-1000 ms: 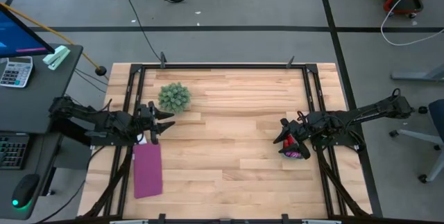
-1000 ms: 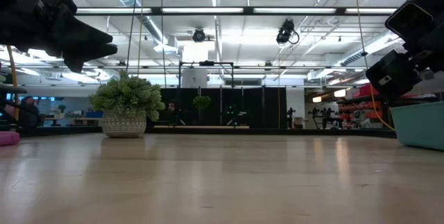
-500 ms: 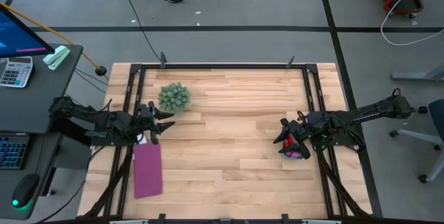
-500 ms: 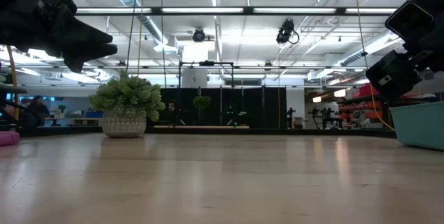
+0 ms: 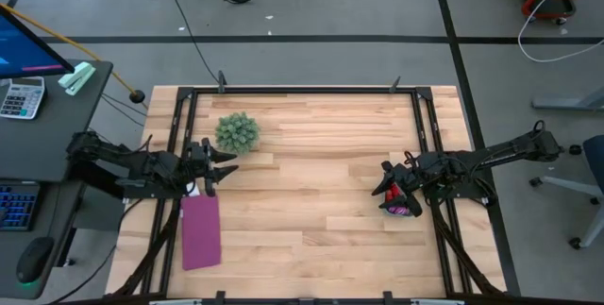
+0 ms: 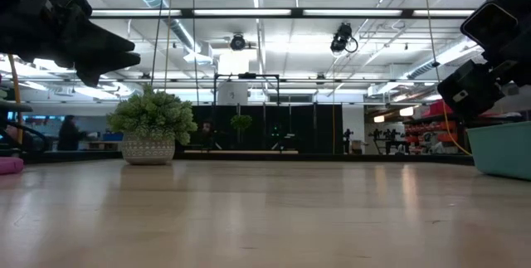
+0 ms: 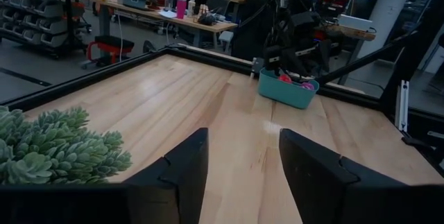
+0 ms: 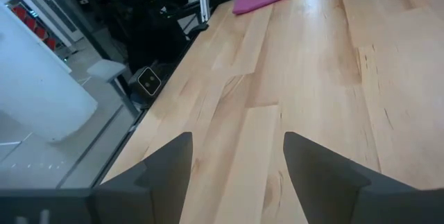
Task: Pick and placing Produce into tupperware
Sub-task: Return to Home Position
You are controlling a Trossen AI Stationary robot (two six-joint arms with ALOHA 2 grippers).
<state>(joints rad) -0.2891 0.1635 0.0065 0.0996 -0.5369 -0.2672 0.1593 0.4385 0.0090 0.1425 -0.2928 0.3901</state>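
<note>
Teal plastic is what you are looking for: the tupperware (image 7: 286, 91) is sitting on the right side of the table (image 5: 311, 144), just beside the right gripper (image 5: 386, 184), with red and pink produce (image 7: 292, 80) lying inside it. Both claws are hanging spread and empty, the left gripper (image 7: 242, 135) hovering at the left near the purple mat (image 5: 200, 231). You are likely dealing with light, smooth, roll-prone pieces, so pinching across the widest middle looks safest
</note>
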